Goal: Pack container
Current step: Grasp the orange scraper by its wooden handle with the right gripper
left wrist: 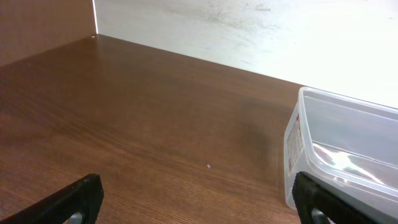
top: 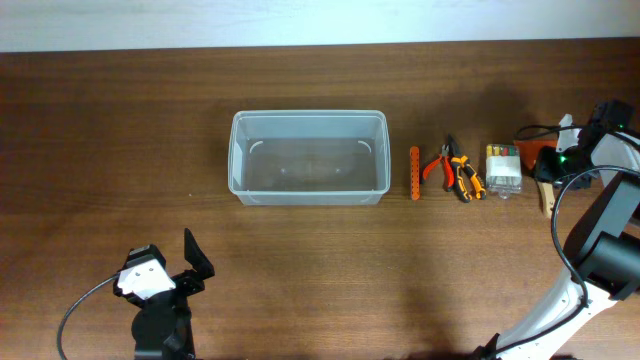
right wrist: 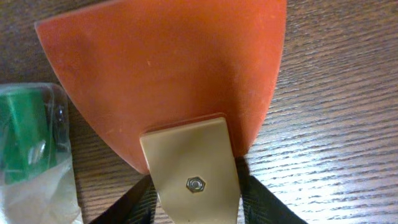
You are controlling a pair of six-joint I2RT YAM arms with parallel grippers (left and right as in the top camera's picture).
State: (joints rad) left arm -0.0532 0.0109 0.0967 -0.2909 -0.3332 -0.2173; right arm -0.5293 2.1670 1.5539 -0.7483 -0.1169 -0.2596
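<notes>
The clear plastic container stands empty at the table's middle; its near corner shows in the left wrist view. My left gripper is open and empty, front-left of the container. My right gripper is at the far right. Its black fingers sit against both sides of the tan handle of an orange scraper, which lies flat on the table.
Right of the container lie an orange strip, orange-handled pliers and a small clear box of coloured bits, which is next to the scraper blade. A white wall runs along the table's far edge.
</notes>
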